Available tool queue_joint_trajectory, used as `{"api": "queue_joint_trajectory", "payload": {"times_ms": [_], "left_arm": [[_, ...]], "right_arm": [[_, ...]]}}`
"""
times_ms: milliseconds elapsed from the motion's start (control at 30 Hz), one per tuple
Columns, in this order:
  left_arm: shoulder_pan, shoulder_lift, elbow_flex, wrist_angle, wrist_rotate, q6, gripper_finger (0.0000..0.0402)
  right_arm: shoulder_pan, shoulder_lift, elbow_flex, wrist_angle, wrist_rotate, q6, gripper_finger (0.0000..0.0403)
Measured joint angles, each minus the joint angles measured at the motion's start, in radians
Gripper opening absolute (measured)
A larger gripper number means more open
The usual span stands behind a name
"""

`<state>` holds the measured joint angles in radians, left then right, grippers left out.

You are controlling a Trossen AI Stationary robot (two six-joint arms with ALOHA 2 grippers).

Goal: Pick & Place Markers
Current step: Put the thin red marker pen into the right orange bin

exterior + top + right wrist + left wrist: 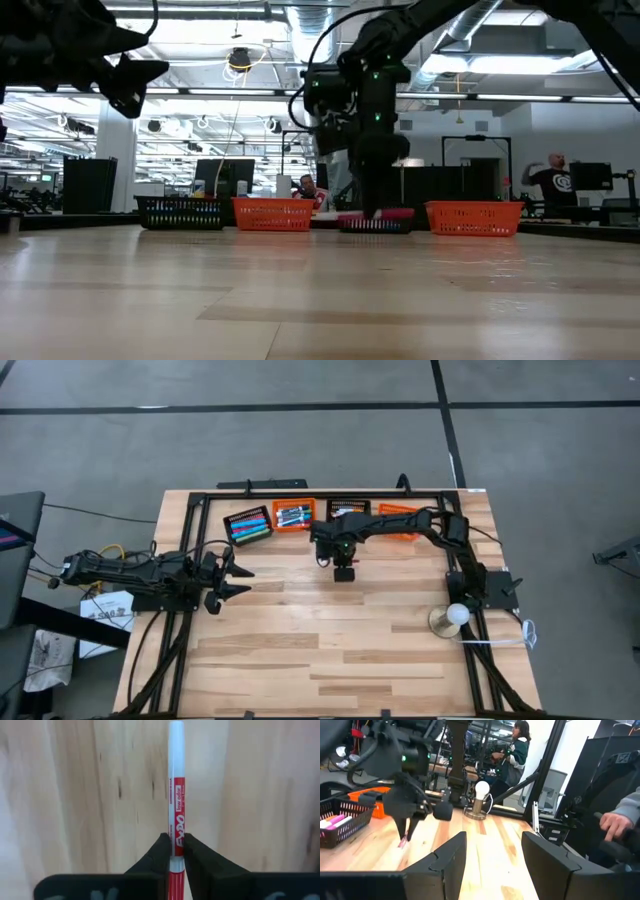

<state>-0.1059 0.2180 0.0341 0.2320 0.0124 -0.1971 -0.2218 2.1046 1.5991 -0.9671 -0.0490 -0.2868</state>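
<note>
Right fingers pinch one red marker.

Near tabletop open; baskets line far edge (lamp blocks right corner).

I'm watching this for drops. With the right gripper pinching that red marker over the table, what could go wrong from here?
The right gripper pinches the red marker near its middle, so it sticks out on both sides; it might pivot or slip. The baskets are narrow, so the marker could catch a rim.
</note>
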Motion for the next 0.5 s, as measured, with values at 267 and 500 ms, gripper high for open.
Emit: {"api": "queue_joint_trajectory", "payload": {"times_ms": [267, 500], "left_arm": [[0.0, 0.0, 0.0, 0.001, 0.0, 0.003, 0.019], [0.0, 0.0, 0.0, 0.0, 0.0, 0.007, 0.019]], "right_arm": [[-0.054, -0.082, 0.121, -0.21, -0.001, -0.059, 0.0019], [-0.167, -0.254, 0.123, -0.303, 0.025, -0.054, 0.0029]]}}
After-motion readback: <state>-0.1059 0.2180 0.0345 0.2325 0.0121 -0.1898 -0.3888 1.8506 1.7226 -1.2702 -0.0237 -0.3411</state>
